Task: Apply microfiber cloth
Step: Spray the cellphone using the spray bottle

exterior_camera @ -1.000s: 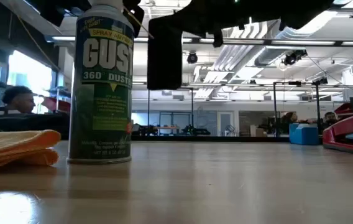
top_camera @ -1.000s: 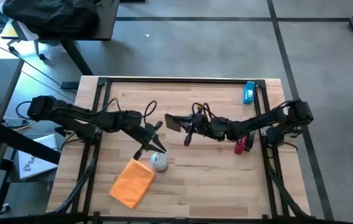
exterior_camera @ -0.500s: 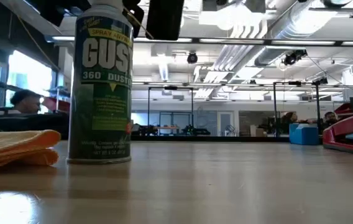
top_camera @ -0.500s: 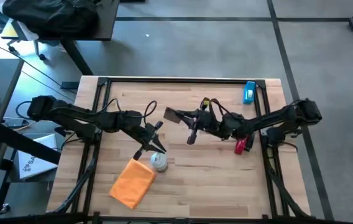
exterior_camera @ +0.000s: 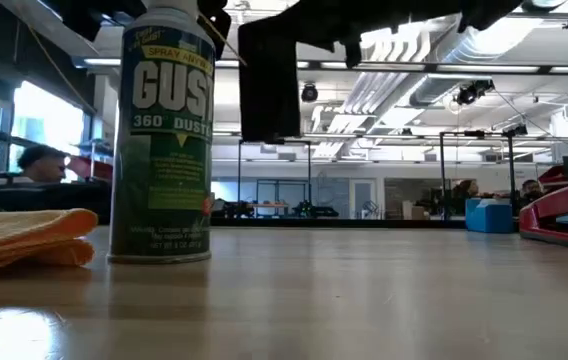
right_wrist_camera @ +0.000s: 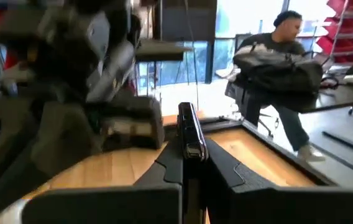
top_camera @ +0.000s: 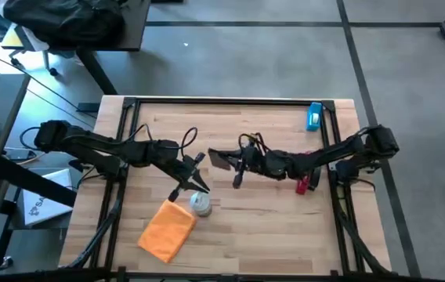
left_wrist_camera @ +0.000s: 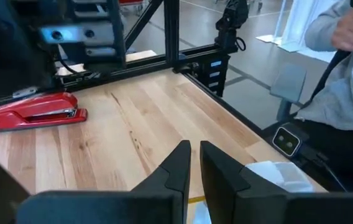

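A wooden table (top_camera: 269, 227) framed by black rails was seen from above. A green duster can (top_camera: 200, 203) stood near its middle front, and the microfiber cloth (top_camera: 166, 229) lay folded, touching the can on the side toward the left arm. The left gripper (top_camera: 195, 182) was held just above the can, its fingers (left_wrist_camera: 175, 163) nearly closed on nothing. The right gripper (top_camera: 230, 160) was clamped on a black phone (right_wrist_camera: 191, 134), held in the air beyond the can. A red stapler (top_camera: 303, 185) lay further right.
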`<state>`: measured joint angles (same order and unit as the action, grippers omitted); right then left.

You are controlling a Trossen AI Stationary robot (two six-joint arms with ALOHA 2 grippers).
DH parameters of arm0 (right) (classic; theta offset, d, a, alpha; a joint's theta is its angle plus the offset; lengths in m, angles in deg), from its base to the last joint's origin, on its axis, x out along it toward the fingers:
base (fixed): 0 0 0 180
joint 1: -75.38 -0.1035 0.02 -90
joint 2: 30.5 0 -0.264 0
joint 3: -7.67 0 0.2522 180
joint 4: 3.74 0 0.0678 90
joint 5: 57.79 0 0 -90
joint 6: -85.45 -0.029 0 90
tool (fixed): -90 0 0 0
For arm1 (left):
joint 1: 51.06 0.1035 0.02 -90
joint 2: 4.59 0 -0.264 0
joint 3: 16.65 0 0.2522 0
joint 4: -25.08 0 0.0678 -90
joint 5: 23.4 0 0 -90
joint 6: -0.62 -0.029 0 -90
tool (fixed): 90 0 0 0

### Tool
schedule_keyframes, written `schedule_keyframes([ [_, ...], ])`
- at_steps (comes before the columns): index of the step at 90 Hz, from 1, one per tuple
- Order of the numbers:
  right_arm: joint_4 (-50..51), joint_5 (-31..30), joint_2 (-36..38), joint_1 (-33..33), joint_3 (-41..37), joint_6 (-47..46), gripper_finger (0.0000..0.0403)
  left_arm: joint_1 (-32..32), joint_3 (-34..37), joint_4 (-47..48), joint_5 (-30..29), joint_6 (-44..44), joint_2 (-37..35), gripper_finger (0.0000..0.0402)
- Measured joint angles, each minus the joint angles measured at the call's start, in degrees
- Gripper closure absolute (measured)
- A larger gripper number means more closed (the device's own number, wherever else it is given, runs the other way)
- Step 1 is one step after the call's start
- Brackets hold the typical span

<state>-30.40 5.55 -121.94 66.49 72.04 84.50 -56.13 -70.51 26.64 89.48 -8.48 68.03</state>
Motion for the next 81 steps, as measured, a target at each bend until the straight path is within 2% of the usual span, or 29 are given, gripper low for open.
schedule_keyframes([
  [19, -0.11, 0.40, 0.21, 0.32, -0.02, 1.77, 0.0402, -0.04, 0.00, 0.22, -0.07, -0.02, 0.00, 0.0383],
  [34, 0.26, 1.78, 6.41, 0.24, -0.03, 8.11, 0.0402, -0.04, 0.00, 0.27, -0.12, 0.27, 0.00, 0.0383],
  [46, 10.57, 2.49, 12.63, -0.62, 0.04, 6.61, 0.0402, -0.04, 0.00, 0.22, -0.74, 0.13, 0.02, 0.0383],
  [54, 19.32, 3.80, 13.45, -0.92, 0.04, 1.86, 0.0402, -0.04, 0.00, 0.20, -0.90, 0.00, 0.02, 0.0383],
  [60, 24.49, 5.91, 12.16, -0.85, 0.02, -2.07, 0.0402, -0.04, 0.02, 0.08, -0.92, 0.00, 0.02, 0.0383],
  [68, 25.04, 7.14, 7.87, -0.89, -0.02, -5.38, 0.0402, -0.04, 0.04, -0.26, -0.95, 0.18, 0.02, 0.0383],
  [81, 14.81, 10.75, -0.47, -0.74, -0.07, -7.11, 0.0402, -0.15, 0.07, -0.45, -1.07, 0.72, 0.04, 0.0383],
])
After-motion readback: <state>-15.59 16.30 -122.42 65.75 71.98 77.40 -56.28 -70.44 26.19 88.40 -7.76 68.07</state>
